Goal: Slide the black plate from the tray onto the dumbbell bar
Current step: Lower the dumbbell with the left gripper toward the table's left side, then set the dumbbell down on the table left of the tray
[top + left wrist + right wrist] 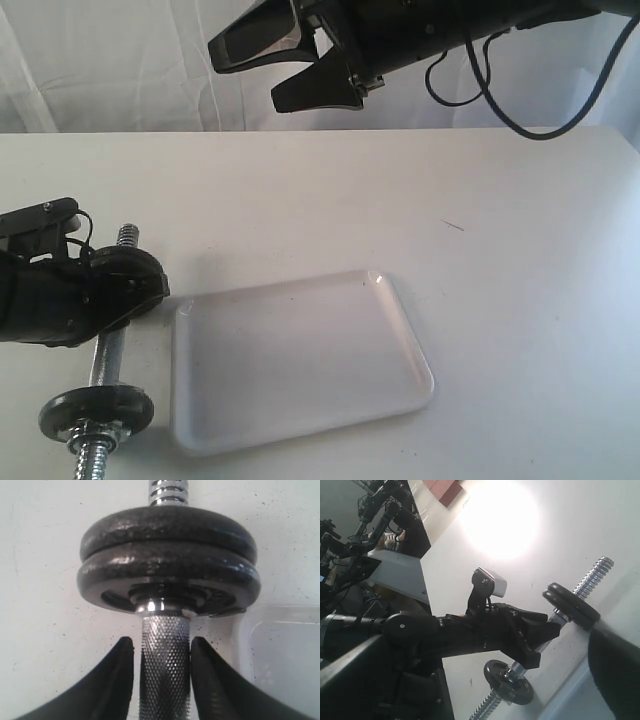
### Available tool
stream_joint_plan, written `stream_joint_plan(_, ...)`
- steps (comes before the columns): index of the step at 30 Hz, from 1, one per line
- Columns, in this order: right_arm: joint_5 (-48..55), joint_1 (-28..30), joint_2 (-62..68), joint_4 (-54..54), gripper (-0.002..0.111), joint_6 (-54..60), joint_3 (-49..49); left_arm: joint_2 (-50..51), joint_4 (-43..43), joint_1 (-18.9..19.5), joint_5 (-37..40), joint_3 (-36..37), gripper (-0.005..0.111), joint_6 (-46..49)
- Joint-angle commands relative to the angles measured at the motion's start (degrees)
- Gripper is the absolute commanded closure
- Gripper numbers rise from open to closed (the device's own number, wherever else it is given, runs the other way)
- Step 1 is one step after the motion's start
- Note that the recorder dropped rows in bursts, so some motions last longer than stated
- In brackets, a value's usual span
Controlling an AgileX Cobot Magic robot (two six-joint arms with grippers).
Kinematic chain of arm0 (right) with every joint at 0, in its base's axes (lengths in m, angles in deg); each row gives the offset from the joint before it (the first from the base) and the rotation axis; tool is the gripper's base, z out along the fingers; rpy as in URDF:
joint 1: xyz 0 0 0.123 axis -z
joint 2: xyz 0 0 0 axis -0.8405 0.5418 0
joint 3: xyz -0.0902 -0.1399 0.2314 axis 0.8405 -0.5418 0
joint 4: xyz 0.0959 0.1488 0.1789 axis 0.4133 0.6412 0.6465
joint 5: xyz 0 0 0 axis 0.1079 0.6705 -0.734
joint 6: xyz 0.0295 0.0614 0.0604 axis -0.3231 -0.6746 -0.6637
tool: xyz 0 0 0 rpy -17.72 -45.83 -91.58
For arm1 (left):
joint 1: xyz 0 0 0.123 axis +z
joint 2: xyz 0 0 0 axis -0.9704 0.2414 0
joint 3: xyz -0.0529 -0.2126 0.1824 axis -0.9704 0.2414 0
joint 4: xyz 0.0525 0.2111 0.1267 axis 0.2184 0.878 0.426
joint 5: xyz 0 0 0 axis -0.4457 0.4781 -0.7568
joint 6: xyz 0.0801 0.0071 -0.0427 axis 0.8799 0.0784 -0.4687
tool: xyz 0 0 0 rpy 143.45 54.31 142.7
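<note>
The white tray [300,360] holds nothing. All three black plates sit on the dumbbell bar [108,350], which lies left of the tray. A stacked pair [169,555] is at the far end, and a single plate [97,408] is at the near end. My left gripper [162,642] is part open around the bar's knurled middle [165,680], just behind the pair. My right gripper [245,75] hangs high over the back of the table, open, with nothing between its fingers. The right wrist view shows the pair [572,602] and the single plate [510,680] from above.
The tray's corner [280,650] lies close beside the stacked pair. The bar's threaded ends [127,236] stick out past the plates. A white curtain hangs behind the white table [500,220].
</note>
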Motion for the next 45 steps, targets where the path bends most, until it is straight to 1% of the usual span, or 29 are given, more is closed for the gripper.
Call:
stream_joint_plan(1,0.3,0.3,-0.8,0.5,0.003,0.0,0.4,-0.4,-1.1,0.0,-0.2,-0.2,0.064,-0.4)
stream_joint_plan(4,0.3,0.3,-0.8,0.5,0.003,-0.3,0.4,-0.4,-1.1,0.0,-1.3,-0.2,0.064,0.0)
stream_joint_plan(7,0.3,0.3,-0.8,0.5,0.003,-0.6,0.4,-0.5,-1.1,0.0,-4.1,-0.2,0.071,0.2)
stream_joint_plan(8,0.3,0.3,-0.8,0.5,0.003,-0.6,0.4,-1.0,-1.1,0.0,-5.3,-0.2,0.08,0.2)
stream_joint_plan(9,0.3,0.3,-0.8,0.5,0.003,-0.6,0.4,-1.6,-1.1,0.0,-5.9,-0.2,0.084,0.2)
stream_joint_plan(10,0.3,0.3,-0.8,0.5,0.003,-0.6,0.4,-2.8,-1.1,0.0,-6.8,-0.2,0.093,0.2)
stream_joint_plan(11,0.3,0.3,-0.8,0.5,0.003,-0.6,0.4,-3.9,-1.1,0.0,-7.8,-0.2,0.097,0.4)
stream_joint_plan(12,0.3,0.3,-0.8,0.5,0.003,-0.6,0.4,-5.7,-1.1,0.0,-9.7,-0.2,0.107,1.0)
stream_joint_plan(15,0.3,0.3,-0.8,0.5,0.003,-0.6,0.4,-8.6,-1.1,0.0,-10.5,-0.2,0.107,1.3)
stream_joint_plan(16,0.3,0.3,-0.8,0.5,0.003,-0.6,0.4,-9.1,1.6,0.0,-8.1,-0.2,0.107,1.6)
stream_joint_plan(18,0.3,0.3,-0.8,0.5,0.003,-0.6,0.4,-9.7,0.5,0.0,-7.3,-0.2,0.107,2.5)
stream_joint_plan(20,0.3,0.3,-0.8,0.5,0.003,-0.6,0.4,-10.5,-1.1,0.0,-12.6,-0.2,0.107,9.9)
stream_joint_plan(21,0.3,0.3,-0.8,0.5,0.003,-0.6,0.4,-10.5,-1.1,0.0,-18.8,0.7,0.107,18.2)
stream_joint_plan(22,0.3,0.3,-0.8,0.5,0.003,-0.6,0.4,-10.5,-1.1,0.0,-22.5,1.7,0.107,20.2)
stream_joint_plan(23,0.3,0.3,-0.8,0.5,0.003,-0.6,0.4,-10.5,-1.1,0.0,-28.0,3.4,0.107,21.2)
stream_joint_plan(25,0.3,0.3,-0.8,0.5,0.003,-0.6,0.4,-10.5,-1.1,0.1,-30.5,4.8,0.107,23.1)
stream_joint_plan(27,0.3,0.3,-0.8,0.5,0.003,-0.6,0.4,-10.5,-1.1,0.1,-30.0,6.1,0.107,25.3)
stream_joint_plan(33,0.3,0.3,-0.8,0.5,0.003,-0.6,0.4,-10.5,-1.1,0.1,-28.4,8.6,0.107,25.0)
stream_joint_plan(36,0.3,0.3,-0.8,0.5,0.003,-0.6,0.4,-10.0,-1.1,0.6,-29.7,9.4,0.107,26.2)
stream_joint_plan(38,0.3,0.3,-0.8,0.5,0.003,-0.6,0.4,-9.5,-1.1,2.2,-30.7,10.0,0.107,27.1)
stream_joint_plan(41,0.3,0.3,-0.8,0.5,0.003,-0.8,0.4,-9.4,-1.1,5.4,-29.8,11.2,0.107,28.1)
stream_joint_plan(43,0.3,0.3,-0.8,0.5,0.003,-1.0,0.4,-9.4,-1.1,7.1,-28.1,11.3,0.107,27.4)
stream_joint_plan(45,0.3,0.3,-0.8,0.5,0.003,-1.0,0.4,-9.4,-1.1,8.2,-23.6,11.3,0.107,27.3)
